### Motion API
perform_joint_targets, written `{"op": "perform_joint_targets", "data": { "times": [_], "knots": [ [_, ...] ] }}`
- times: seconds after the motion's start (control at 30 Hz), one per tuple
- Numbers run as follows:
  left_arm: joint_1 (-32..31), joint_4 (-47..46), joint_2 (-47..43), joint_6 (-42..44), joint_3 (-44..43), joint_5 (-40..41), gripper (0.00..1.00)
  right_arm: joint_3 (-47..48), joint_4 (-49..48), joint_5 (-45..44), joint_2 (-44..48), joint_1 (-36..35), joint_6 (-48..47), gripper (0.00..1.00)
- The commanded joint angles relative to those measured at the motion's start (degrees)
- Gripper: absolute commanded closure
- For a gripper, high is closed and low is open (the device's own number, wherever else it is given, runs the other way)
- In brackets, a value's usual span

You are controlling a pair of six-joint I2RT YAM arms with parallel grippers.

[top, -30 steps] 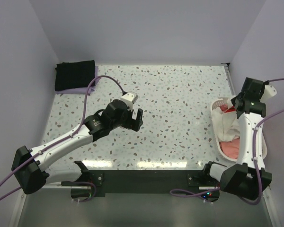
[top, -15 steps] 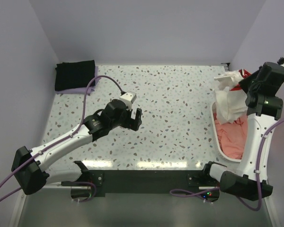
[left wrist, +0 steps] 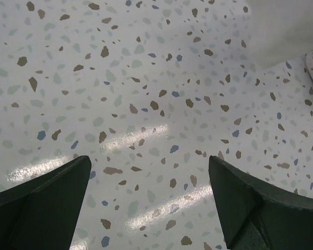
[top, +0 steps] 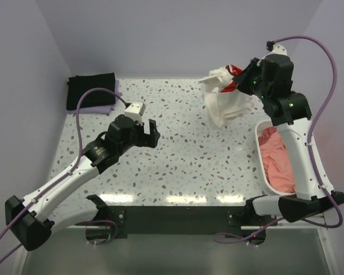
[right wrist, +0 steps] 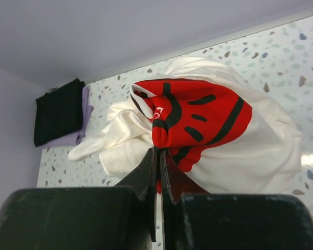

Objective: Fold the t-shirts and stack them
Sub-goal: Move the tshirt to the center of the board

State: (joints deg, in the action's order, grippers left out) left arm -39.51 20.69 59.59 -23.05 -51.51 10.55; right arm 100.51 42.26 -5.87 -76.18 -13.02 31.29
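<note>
Over speckled tabletop (top: pixel 189 166), right pincer (right wrist: pixel 157 155) clamps the cream-white t-shirt (right wrist: pixel 261 151); left pincer (left wrist: pixel 149 162) gapes.

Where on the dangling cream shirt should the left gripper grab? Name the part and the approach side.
Probably the lowest hanging fold of the cream-white t-shirt, coming from the robot's left. The right gripper pinches it up by the red print, so the cloth droops bunched below, and the open left gripper is on that side.
</note>
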Motion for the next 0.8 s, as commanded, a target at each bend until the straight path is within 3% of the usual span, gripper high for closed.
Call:
{"op": "perform_joint_targets", "data": {
  "times": [0.0, 0.07, 0.1, 0.13, 0.23, 0.27, 0.3, 0.37, 0.53, 0.77],
  "knots": [
    [1.88, -1.26, -2.72, -2.26, -0.17, 3.16, 0.00, 2.94, -7.28, -4.23, -0.19, -8.06, -1.40, 1.00],
    [2.33, -1.00, -3.52, -3.31, -0.35, 4.12, 0.00, 2.24, -8.06, -4.16, -2.73, -10.61, -1.84, 0.99],
    [2.24, -0.83, -3.61, -3.84, -0.26, 4.13, 0.00, 0.06, -8.59, -3.19, -3.44, -10.63, -1.84, 0.93],
    [2.24, -0.48, -3.69, -4.89, 0.00, 4.31, 0.00, -3.18, -9.82, -2.84, -4.49, -10.63, -1.84, 0.73],
    [2.33, 0.05, -3.61, -8.49, 1.23, 4.57, 0.00, -8.73, -11.05, -3.70, -5.03, -10.36, -2.11, 0.41],
    [2.42, 0.14, -3.69, -9.64, 2.54, 4.92, 0.00, -10.75, -11.41, -4.58, -4.33, -10.02, -2.02, 0.26],
    [2.33, 0.06, -3.78, -10.78, 3.33, 5.18, 0.00, -15.65, -12.11, -4.59, -3.54, -9.66, -1.76, 0.23],
    [2.33, -1.00, -4.13, -14.38, 6.22, 5.88, 0.00, -21.12, -15.26, -3.37, -1.26, -9.57, -0.18, 0.21],
    [2.68, -5.56, -3.35, -20.97, 12.39, 6.50, 0.02, -40.63, -24.13, 5.07, 0.77, -11.41, 4.47, 0.26],
    [4.61, -9.08, 1.22, -24.06, 15.82, 8.62, 0.05, -57.95, -32.23, 3.76, 4.98, -17.48, 13.96, 0.28]
  ]
}}
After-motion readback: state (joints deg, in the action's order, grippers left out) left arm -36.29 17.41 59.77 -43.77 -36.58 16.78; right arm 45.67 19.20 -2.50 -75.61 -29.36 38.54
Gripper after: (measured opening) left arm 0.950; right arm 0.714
